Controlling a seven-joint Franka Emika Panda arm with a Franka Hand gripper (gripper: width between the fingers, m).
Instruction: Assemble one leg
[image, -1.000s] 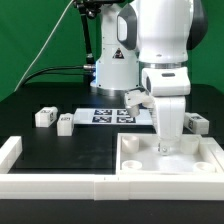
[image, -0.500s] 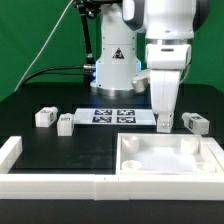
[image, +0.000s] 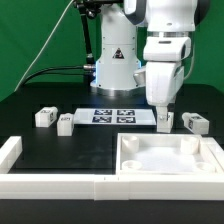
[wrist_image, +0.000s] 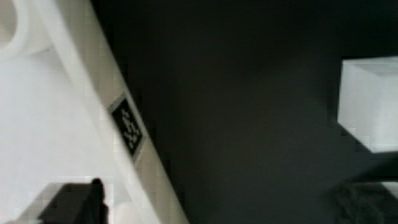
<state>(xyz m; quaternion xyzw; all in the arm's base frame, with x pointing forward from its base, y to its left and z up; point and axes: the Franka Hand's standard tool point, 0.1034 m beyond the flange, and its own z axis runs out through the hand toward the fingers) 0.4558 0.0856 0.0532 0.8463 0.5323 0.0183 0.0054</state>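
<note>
Four small white legs with marker tags lie on the black table: two at the exterior view's left (image: 43, 117) (image: 65, 124) and two at its right (image: 165, 121) (image: 195, 123). The large white panel (image: 170, 165) lies in front at the right. My gripper (image: 160, 107) hangs open and empty above the panel's far edge, close to the nearer right leg. In the wrist view the fingers (wrist_image: 71, 205) stand wide apart around bare table, with nothing at the gripper's middle (wrist_image: 217, 208). The panel's edge with its tag (wrist_image: 128, 125) and a white block (wrist_image: 370, 100) show there.
The marker board (image: 112, 115) lies at the middle back, in front of the robot's base (image: 115, 70). A white L-shaped rail (image: 40, 183) runs along the front left. Cables trail at the back left.
My gripper has risen from the panel's far recess area and drawn back a little toward the legs. It carries nothing. The parts have not moved.
</note>
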